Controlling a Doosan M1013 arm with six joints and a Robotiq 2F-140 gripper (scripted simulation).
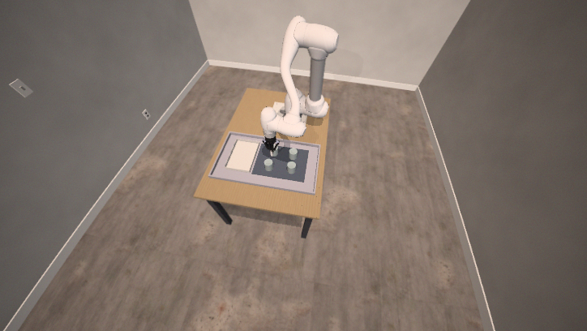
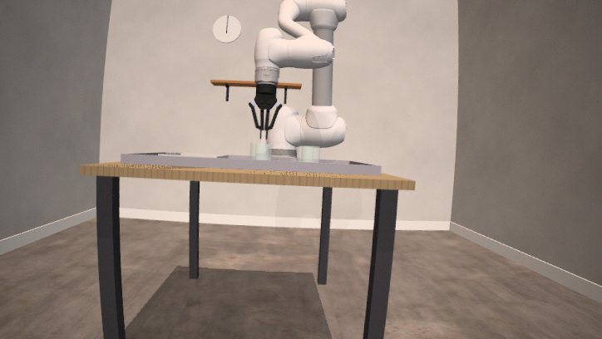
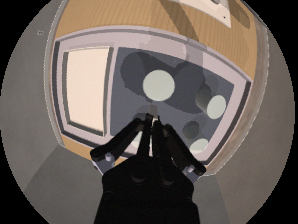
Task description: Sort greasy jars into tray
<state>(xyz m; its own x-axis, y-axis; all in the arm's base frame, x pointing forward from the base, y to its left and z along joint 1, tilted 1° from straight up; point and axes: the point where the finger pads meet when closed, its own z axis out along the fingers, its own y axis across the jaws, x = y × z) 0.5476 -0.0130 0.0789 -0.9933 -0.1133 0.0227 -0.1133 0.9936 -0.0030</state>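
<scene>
Top view: the white arm (image 1: 292, 78) rises from its base at the far side of the wooden table (image 1: 263, 197), folds over at a high elbow and comes down, so that the gripper (image 1: 272, 152) points straight down over the dark drying mat (image 1: 280, 174). Its fingers are pressed together with nothing between them, and their tips sit over the far-left jar (image 1: 274, 152), partly covering it. Four jars can be counted on the mat: that one, the far-right jar (image 1: 293, 153), the near-left jar (image 1: 267, 165) and the near-right jar (image 1: 291, 167), all standing apart from each other. One cream tray (image 1: 242, 155) lies just left of the mat, and both rest in the grey steel basin on the table.

Exterior view: the closed gripper (image 2: 263, 135) hangs vertically, its tips just above a jar (image 2: 260, 150). Only two jars show here, since the second visible jar (image 2: 308, 154) and the first hide whatever stands behind them; the raised steel rim cuts off their lower parts. The mat and the tray cannot be made out from this low angle.

Wrist view: the black gripper (image 3: 150, 123) fills the lower frame, fingers meeting at the tips. One pale jar top (image 3: 160, 84) lies just ahead of them. Two more jars show at the right edge, and the fourth is hard to make out in the shadow.
</scene>
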